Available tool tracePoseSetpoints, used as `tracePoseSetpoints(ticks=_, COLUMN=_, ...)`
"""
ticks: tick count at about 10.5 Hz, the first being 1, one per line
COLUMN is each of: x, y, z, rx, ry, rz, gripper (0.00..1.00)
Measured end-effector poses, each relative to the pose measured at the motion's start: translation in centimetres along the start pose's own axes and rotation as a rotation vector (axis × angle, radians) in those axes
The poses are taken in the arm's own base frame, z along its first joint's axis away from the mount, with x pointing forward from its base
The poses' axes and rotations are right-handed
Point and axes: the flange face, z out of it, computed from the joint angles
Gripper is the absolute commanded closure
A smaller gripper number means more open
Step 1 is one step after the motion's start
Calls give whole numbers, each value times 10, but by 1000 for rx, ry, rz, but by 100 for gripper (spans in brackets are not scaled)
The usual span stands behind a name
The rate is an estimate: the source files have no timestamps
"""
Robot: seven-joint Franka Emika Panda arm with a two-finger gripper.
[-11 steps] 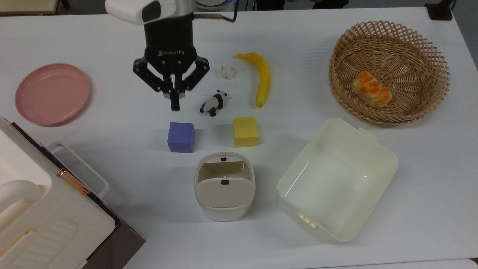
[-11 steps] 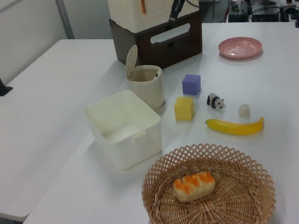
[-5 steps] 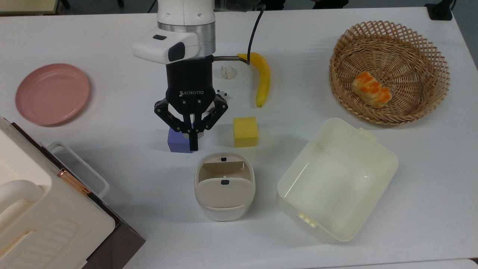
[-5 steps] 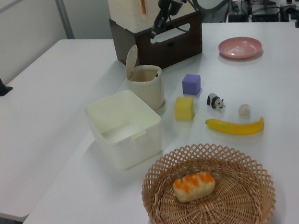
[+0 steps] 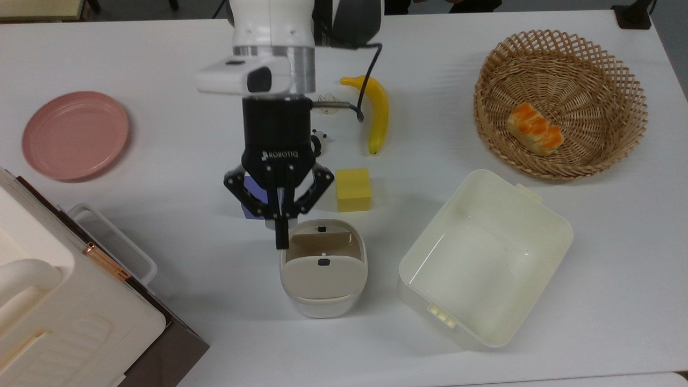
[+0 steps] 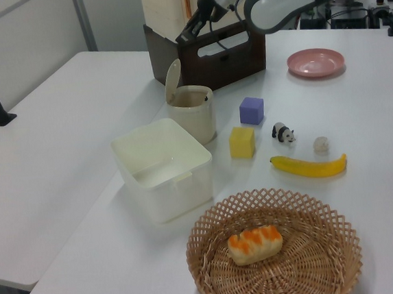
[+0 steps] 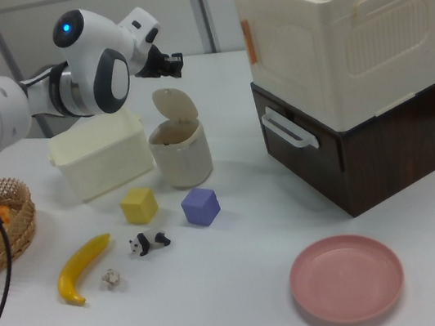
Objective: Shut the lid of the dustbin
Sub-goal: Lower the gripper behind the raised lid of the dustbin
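Observation:
The small white dustbin (image 5: 324, 303) stands near the table's front, between a big case and a cream tub. Its beige lid (image 5: 323, 278) stands swung up and open, black button near its top edge. The bin's inside shows behind the lid. In the left view the lid (image 6: 172, 81) rises upright over the dustbin (image 6: 194, 116); in the right view the lid (image 7: 170, 104) tops the dustbin (image 7: 181, 159). My gripper (image 5: 279, 239) hangs shut and holds nothing, its tips over the bin's far rim at the top view's left. It is well above the bin (image 6: 185, 36).
A purple cube (image 5: 246, 208) and a yellow cube (image 5: 353, 189) sit just beyond the bin. The cream tub (image 5: 484, 258) is at the top view's right, the big white case (image 5: 64, 312) at its left. Farther off lie a banana (image 5: 379, 115), wicker basket (image 5: 559, 37) and pink plate (image 5: 75, 134).
The arm has travelled from beside the toy panda toward the dustbin, passing over the purple cube. The fingers stayed shut. The lid has not moved.

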Motion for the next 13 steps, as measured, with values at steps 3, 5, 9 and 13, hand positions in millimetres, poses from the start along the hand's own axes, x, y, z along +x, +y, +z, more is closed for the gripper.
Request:
tracePoseSetpoints(ticks=3, x=2, y=-17, z=23, rx=9, ry=71, rz=-14, gripper=100)
tracePoseSetpoints(ticks=5, x=-9, y=-37, z=43, rx=24, ry=102, rz=-28, gripper=100)
tracePoseSetpoints(ticks=9, x=-12, y=-43, z=51, rx=34, ry=81, rz=0, gripper=100)
tracePoseSetpoints(ticks=13, x=-5, y=-39, z=36, rx=50, ry=-112, rz=6, gripper=100)
